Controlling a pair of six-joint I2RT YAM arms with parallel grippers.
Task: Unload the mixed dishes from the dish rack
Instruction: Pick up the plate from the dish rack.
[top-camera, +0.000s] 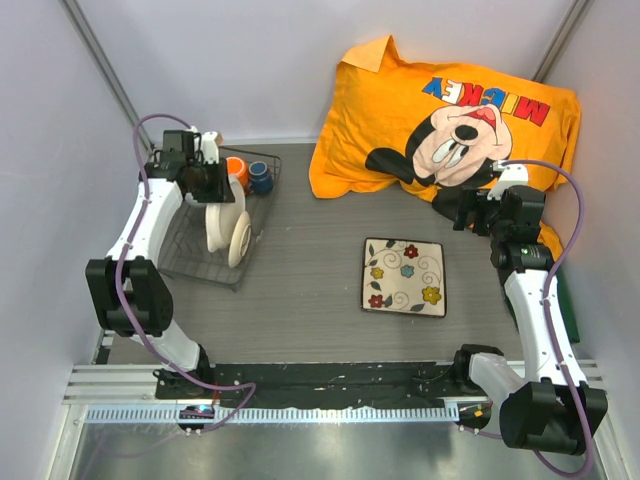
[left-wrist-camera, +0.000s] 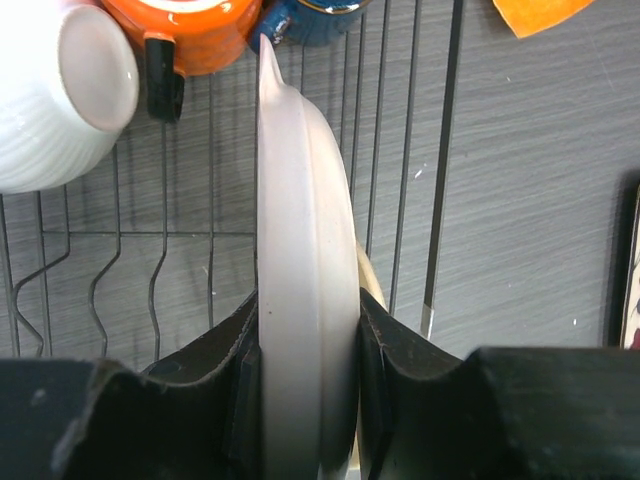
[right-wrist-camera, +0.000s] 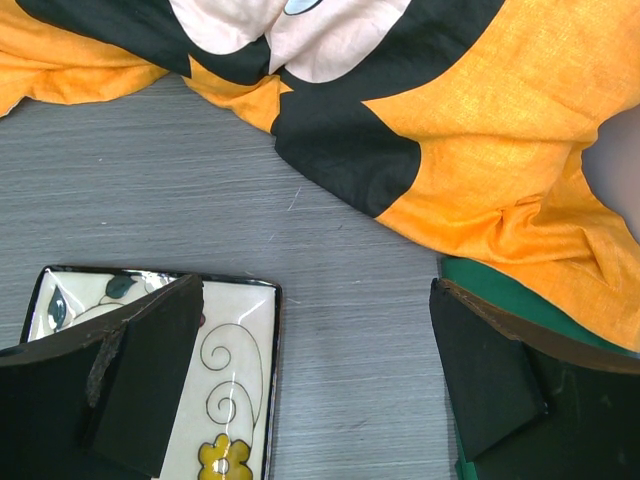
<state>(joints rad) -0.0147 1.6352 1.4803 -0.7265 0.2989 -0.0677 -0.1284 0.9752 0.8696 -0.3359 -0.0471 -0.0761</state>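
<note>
Dishes are split between two places: the flowered square plate (top-camera: 405, 276) lies flat on the grey table (top-camera: 300, 300), well apart from the wire rack (top-camera: 195, 268) at the far left, where the others sit. I count five things in the rack: one orange mug (top-camera: 236, 170) and one dark-blue cup (top-camera: 261, 178) side by side at its far end, one small ribbed white bowl (left-wrist-camera: 50, 110) beside the mug, and one big pale bowl (left-wrist-camera: 300, 220) and one round pale plate standing on edge among the tines. The left end effector (left-wrist-camera: 305, 330) is clamped on that big bowl's rim, one finger on each face, with the mug and cup close beyond it. The right end effector (right-wrist-camera: 320, 380) is spread wide with nothing in it, over bare table between the plate and one large orange Mickey pillow (top-camera: 450, 110) that covers the far right corner.
</note>
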